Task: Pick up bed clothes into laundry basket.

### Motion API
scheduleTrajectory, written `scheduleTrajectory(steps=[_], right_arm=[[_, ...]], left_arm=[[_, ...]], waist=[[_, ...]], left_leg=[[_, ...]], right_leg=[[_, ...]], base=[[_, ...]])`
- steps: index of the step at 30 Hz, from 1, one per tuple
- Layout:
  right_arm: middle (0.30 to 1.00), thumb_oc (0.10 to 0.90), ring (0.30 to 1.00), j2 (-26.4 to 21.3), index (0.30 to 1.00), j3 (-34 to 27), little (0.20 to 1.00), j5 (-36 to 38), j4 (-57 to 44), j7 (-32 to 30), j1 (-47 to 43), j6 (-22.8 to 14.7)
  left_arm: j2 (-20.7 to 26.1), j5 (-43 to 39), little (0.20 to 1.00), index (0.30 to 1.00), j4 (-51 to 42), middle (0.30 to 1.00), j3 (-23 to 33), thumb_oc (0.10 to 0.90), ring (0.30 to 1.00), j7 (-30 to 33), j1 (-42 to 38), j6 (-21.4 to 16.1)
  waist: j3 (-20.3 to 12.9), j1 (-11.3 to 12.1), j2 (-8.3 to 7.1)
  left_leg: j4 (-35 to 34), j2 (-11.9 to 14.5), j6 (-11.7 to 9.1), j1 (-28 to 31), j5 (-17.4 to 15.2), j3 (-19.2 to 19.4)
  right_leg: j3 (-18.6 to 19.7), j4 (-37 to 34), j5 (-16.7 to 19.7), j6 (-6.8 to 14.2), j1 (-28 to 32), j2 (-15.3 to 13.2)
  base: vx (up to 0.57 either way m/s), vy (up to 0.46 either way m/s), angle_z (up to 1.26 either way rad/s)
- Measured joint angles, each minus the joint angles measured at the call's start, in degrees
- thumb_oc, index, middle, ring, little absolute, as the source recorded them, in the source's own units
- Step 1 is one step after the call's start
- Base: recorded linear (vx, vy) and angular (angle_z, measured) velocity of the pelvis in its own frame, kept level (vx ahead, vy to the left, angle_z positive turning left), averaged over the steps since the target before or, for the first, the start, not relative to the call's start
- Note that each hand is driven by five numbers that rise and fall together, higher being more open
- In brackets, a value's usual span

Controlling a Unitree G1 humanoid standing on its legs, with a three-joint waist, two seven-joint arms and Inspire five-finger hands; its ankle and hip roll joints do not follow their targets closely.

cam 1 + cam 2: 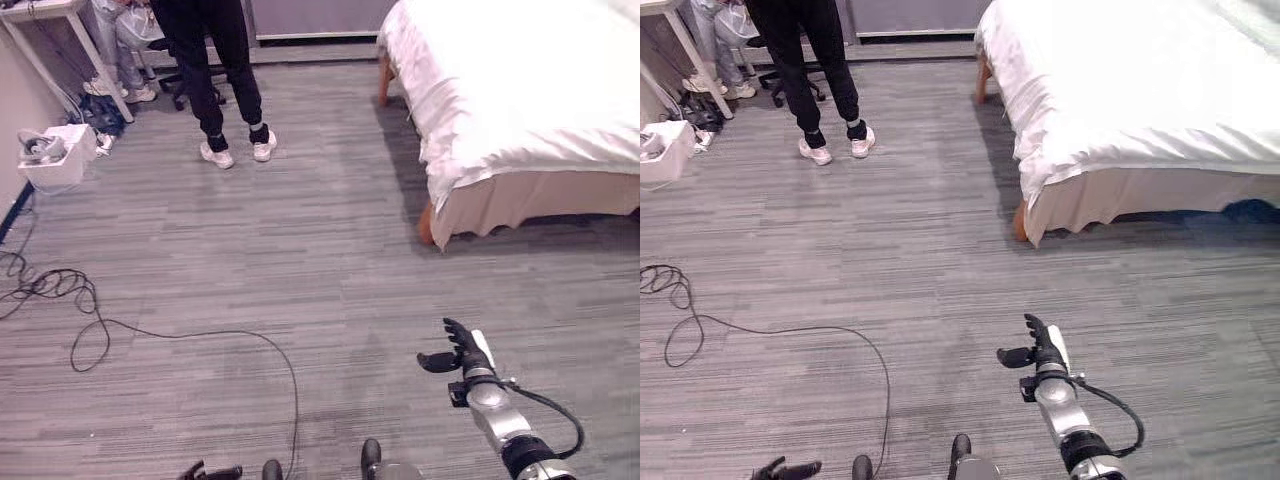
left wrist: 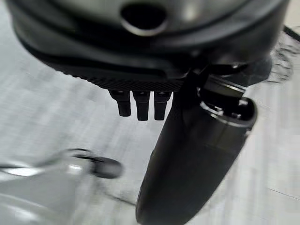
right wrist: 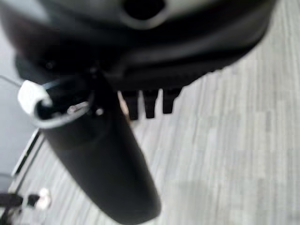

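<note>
The right hand was raised over the grey carpet floor, its fingers straight and apart from the thumb, holding nothing. The left hand sat at the lower edge of the head views, fingers extended and empty. Well ahead of the right fingers stood the bed, its white bed clothes still spread on it. Far ahead of the left fingers stood a person.

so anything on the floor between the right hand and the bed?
Nothing visible. Bare grey carpet runs from the right hand, open and empty, to the bed with its white bedclothes. The person stands well off to the left.
</note>
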Motion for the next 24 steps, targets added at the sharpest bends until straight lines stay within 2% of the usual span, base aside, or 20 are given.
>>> scheduleTrajectory(steps=[2,3,4,6,10,11,14,15,16,21,24], right_arm=[[0.9,0.8,0.9,0.27,0.9,2.9,0.9,-1.55,-2.04,1.26,-0.64,0.06],[0.9,0.8,0.9,0.26,0.9,3.99,0.9,-1.6,-2.04,1.76,-1.2,0.37],[0.9,0.8,0.9,0.28,0.9,4.26,0.9,-1.7,-2.23,2.14,-1.43,0.4],[0.9,0.8,0.9,-1.37,0.9,5.36,0.9,-1.77,-4.1,3.55,-3.46,1.42],[0.9,0.8,0.9,-9.71,0.9,6.71,0.9,-2.97,-13.04,4.81,-5.67,1.85],[0.9,0.8,0.9,-12.7,0.9,6.65,0.9,-2.95,-16.37,4.81,-6.37,1.86],[0.9,0.8,0.9,-16.93,0.9,4.81,0.9,-3.02,-23.2,4.69,-8.65,1.4],[0.9,0.8,0.9,-18.64,0.9,4.66,0.9,-3.03,-25.84,4.84,-8.92,1.8],[0.9,0.8,0.9,-21.95,0.9,4.22,0.9,-3.08,-30.9,5.24,-9.36,1.58],[0.9,0.8,0.9,-21.67,0.9,0.07,0.9,-2.91,-36.52,5.31,-10.63,-0.69],[0.9,0.8,0.9,-21.7,0.9,-5.57,0.9,-2.46,-38.44,5.79,-3.68,-1.72]], left_arm=[[1.43,-0.2,0.9,0.9,-1.46,0.9,1.19,0.8,0.9,0.09,-2.21,-0.54],[2.17,-0.31,0.9,0.9,-2.36,0.9,1.64,0.8,0.9,0.09,-2.63,-0.6],[2.73,-0.4,0.9,0.9,-3.06,0.9,1.97,0.8,0.9,0.17,-2.85,-0.99],[4.64,-1.26,0.9,0.9,-4.34,0.9,3.26,0.8,0.9,0.18,-3.76,-0.96],[5.37,-1.32,0.9,0.9,-8.47,0.9,3.5,0.8,0.9,0.05,-0.67,-0.7],[5.41,-1.9,0.9,0.9,-12.55,0.9,4.47,0.8,0.9,0.15,0.84,-0.69],[6.04,-4.38,0.9,0.9,-22.26,0.9,6.15,0.8,0.9,0.09,3.33,-2.14],[6.23,-5.04,0.9,0.9,-25.04,0.9,6.16,0.8,0.9,0.12,3.51,-1.6],[6.89,-5.77,0.9,0.9,-30.53,0.9,6.16,0.8,0.9,0.04,4.21,-1.55],[10.71,-5.62,0.9,0.9,-38.99,0.9,6.1,0.8,0.9,-0.08,2.66,-3.15],[11.53,-4.29,0.9,0.9,-42.63,0.9,5.86,0.8,0.9,-0.42,1.48,-3.54]], waist=[[0.37,-1.01,0.62],[0.69,-1.04,1.2],[0.79,-1.11,1.49],[1.27,-1.34,3.39],[0.69,-1.51,7.12],[0.65,-1.36,7.36],[0.75,-1.76,6.61],[0.76,-1.73,6.6],[0.78,-1.73,6.57],[0.84,-1.64,6.34],[1.01,-0.95,6.08]], left_leg=[[-0.08,-1.35,1.82,-0.61,-0.29,-0.08],[-0.08,-1.66,1.89,-0.57,-0.28,-0.03],[-0.11,-1.81,1.75,-0.59,-0.46,0.0],[-0.27,-1.34,1.88,-0.43,-0.35,1.42],[-0.11,-1.1,1.96,0.53,-0.28,2.21],[-0.09,-0.93,2.01,0.88,-0.3,2.59],[-0.07,-0.6,1.76,1.67,-0.28,3.2],[-0.07,-0.6,1.77,1.73,-0.44,3.2],[-0.07,-0.67,1.73,1.69,-0.63,3.2],[-0.05,-0.64,1.72,2.42,-0.64,2.57],[-0.06,-0.68,1.71,2.4,-0.64,0.98]], right_leg=[[5.54,-1.74,0.66,1.6,0.33,-0.03],[6.53,-2.5,0.66,1.9,0.43,0.0],[6.68,-2.94,0.81,2.14,0.51,-0.08],[6.62,-4.97,1.89,3.64,1.22,-0.02],[6.45,-12.04,6.91,2.11,4.7,0.52],[6.48,-13.97,7.84,2.01,5.8,0.72],[6.51,-17.34,9.35,1.85,8.05,1.05],[6.46,-18.06,9.53,1.89,8.47,1.05],[6.45,-18.87,9.86,1.86,8.89,1.02],[6.12,-19.2,10.39,1.89,9.99,1.02],[4.35,-19.21,9.7,1.89,11.12,0.76]], base=[[-0.03,-0.022,-0.05],[0.0,-0.019,0.04],[0.03,-0.023,-0.03],[0.04,-0.014,-0.16],[0.02,-0.009,-0.23],[0.01,0.0,-0.17],[0.02,-0.003,-0.1],[0.0,0.0,0.0],[0.0,0.0,0.0],[0.01,0.01,0.03],[0.02,0.021,0.35]])
